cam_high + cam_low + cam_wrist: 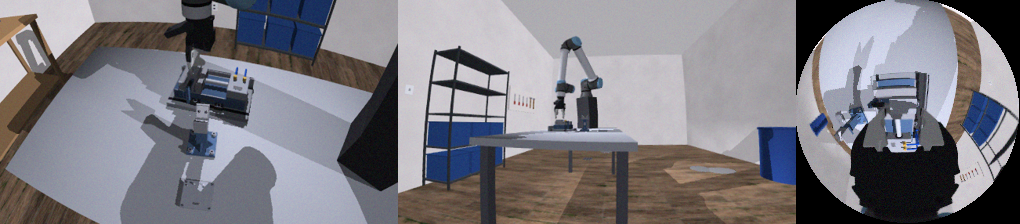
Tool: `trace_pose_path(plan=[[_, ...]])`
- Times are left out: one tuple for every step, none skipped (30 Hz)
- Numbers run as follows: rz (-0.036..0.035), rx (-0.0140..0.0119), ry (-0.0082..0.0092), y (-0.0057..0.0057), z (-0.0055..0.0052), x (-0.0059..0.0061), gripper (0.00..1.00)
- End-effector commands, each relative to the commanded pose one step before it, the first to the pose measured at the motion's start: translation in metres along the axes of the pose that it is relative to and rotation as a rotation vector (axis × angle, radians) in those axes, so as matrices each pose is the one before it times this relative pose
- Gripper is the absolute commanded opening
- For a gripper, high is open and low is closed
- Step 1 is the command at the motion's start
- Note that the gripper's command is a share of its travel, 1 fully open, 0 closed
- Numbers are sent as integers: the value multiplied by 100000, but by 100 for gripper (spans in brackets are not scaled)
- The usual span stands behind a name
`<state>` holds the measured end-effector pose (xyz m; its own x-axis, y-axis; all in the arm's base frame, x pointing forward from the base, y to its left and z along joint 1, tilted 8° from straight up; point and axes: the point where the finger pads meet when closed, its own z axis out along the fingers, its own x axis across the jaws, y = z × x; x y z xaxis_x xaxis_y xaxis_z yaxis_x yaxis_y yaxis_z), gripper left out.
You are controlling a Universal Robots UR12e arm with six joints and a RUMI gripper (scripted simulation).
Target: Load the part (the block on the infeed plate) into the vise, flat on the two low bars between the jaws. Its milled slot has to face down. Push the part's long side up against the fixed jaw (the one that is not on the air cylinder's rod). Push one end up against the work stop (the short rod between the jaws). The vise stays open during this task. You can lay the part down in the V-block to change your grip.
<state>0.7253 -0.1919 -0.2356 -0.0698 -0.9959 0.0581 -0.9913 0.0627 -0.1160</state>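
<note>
My gripper (191,66) (559,117) (903,108) points down over the jaw end of the vise (235,102) (558,127) (896,82). Its fingers stand partly open, with a gap between them in the exterior view and nothing visibly held. The vise is open; its air cylinder (239,85) is on the right in the top view. Grey shapes lie between and below the fingers in the wrist view; I cannot clearly tell the part from the jaws there. Slot, bars and work stop are hidden or too small. The infeed plate (197,196) bears no block.
The pale V-block stand (202,113) rises from a blue base (202,145) (858,119) between vise and infeed plate. It carries no clearly visible separate part. Blue hoses (245,72) stand up on the cylinder. The dark robot pedestal (370,137) (587,111) stands beside the table (555,142).
</note>
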Motion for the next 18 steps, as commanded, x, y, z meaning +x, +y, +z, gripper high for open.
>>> trace_pose_path(plan=[[-4, 107, 38, -57, -1640, 20, 47], [0, 0, 0, 0, -322, 0, 47], [0, 0, 0, 0, -318, 0, 47], [0, 0, 0, 0, -311, 0, 47], [0, 0, 0, 0, -302, 0, 47], [0, 0, 0, 0, 0, 0, 47], [0, 0, 0, 0, 0, 0, 47], [0, 0, 0, 0, -291, 0, 47], [0, 0, 0, 0, -278, 0, 47], [0, 0, 0, 0, -263, 0, 47], [0, 0, 0, 0, -246, 0, 47], [0, 0, 0, 0, -227, 0, 47], [0, 0, 0, 0, -207, 0, 47], [0, 0, 0, 0, -186, 0, 47], [0, 0, 0, 0, -165, 0, 47], [0, 0, 0, 0, -143, 0, 47], [0, 0, 0, 0, -121, 0, 47], [0, 0, 0, 0, -99, 0, 47]])
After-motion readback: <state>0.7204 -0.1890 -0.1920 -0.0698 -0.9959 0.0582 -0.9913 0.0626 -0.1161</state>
